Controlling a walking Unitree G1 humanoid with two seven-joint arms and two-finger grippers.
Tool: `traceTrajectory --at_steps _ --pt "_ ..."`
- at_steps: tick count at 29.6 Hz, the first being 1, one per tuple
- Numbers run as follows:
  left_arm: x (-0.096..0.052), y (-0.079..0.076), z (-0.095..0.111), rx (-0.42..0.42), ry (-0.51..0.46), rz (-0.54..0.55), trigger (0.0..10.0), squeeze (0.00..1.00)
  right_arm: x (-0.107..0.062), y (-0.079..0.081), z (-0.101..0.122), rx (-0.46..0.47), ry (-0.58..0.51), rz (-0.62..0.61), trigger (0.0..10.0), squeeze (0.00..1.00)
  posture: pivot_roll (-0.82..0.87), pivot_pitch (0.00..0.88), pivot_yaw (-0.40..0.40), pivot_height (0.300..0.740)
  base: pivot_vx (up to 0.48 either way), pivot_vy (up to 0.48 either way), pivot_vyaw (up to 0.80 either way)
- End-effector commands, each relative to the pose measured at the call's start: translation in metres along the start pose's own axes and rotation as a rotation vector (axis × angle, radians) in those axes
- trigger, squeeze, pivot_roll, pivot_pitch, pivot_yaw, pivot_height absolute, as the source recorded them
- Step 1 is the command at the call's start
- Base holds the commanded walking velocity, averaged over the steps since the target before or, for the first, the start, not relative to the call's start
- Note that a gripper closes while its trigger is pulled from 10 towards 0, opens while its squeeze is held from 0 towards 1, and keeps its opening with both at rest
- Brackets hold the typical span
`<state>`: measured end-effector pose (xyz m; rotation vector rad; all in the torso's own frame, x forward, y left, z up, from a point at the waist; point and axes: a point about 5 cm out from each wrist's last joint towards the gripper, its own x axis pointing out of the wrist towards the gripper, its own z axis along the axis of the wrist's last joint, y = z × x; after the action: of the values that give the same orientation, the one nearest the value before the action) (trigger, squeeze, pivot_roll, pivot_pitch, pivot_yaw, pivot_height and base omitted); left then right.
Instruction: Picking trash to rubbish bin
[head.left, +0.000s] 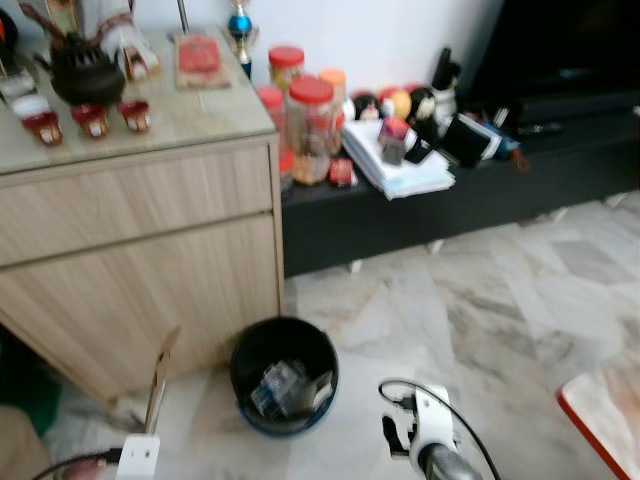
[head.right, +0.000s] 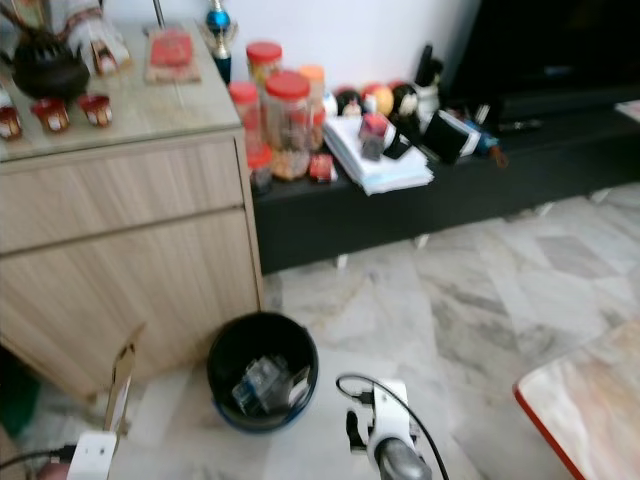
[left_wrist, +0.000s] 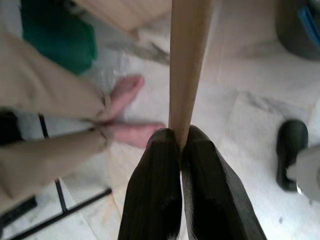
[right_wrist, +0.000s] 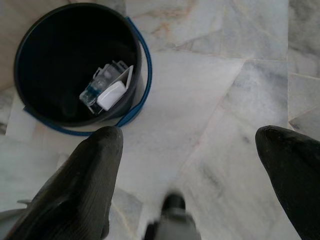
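Observation:
A black rubbish bin (head.left: 243, 352) with a blue band stands on the marble floor beside the wooden cabinet. Clear plastic and white trash (right_wrist: 106, 92) lies inside it. My left gripper (left_wrist: 180, 142) is shut on the edge of a flat brown cardboard piece (left_wrist: 187, 60), which stands upright left of the bin in the left eye view (head.left: 159, 385). My right gripper (right_wrist: 195, 165) is open with nothing between its fingers. It hangs above the floor just right of the bin, and its wrist (head.left: 431, 430) shows at the bottom of the left eye view.
A light wooden cabinet (head.left: 140, 250) carries a teapot and small cups. A low black bench (head.left: 420, 205) holds jars, papers and small items. A person's bare feet (left_wrist: 131, 111) and beige trouser legs stand close by my left arm. A red-edged table corner (head.left: 600, 410) juts in at right.

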<state>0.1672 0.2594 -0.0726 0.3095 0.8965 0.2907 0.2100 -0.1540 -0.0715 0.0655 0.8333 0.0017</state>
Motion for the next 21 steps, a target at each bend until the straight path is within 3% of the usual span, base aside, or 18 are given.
traceTrajectory --at_steps 1,6,12,15,21 --pt "0.001 -0.01 0.014 0.032 -0.063 -0.034 10.0 0.0 -0.002 -0.01 -0.004 0.0 0.015 -0.028 10.0 0.0 0.11 0.112 -0.041 0.74 0.48 0.0 0.0" --pt "0.003 -0.029 0.046 0.046 -0.168 -0.159 10.0 0.0 0.0 -0.009 0.002 -0.001 0.001 -0.023 10.0 0.0 0.1 0.123 -0.044 0.74 0.154 0.0 0.0" --pt "-0.008 -0.077 0.106 0.17 -0.368 -0.446 10.0 0.0 0.003 -0.004 0.018 -0.028 -0.045 0.004 10.0 0.0 0.1 0.128 -0.047 0.74 0.0 0.0 0.0" --pt "-0.014 -0.091 0.122 0.199 -0.414 -0.513 10.0 0.0 0.005 -0.001 0.026 -0.047 -0.065 0.028 10.0 0.0 0.09 0.128 -0.046 0.74 0.0 0.0 0.0" --pt "-0.02 -0.108 0.131 0.24 -0.432 -0.595 10.0 0.0 0.007 0.006 0.041 -0.054 -0.109 0.067 10.0 0.0 0.07 0.129 -0.047 0.74 0.0 0.0 0.0"
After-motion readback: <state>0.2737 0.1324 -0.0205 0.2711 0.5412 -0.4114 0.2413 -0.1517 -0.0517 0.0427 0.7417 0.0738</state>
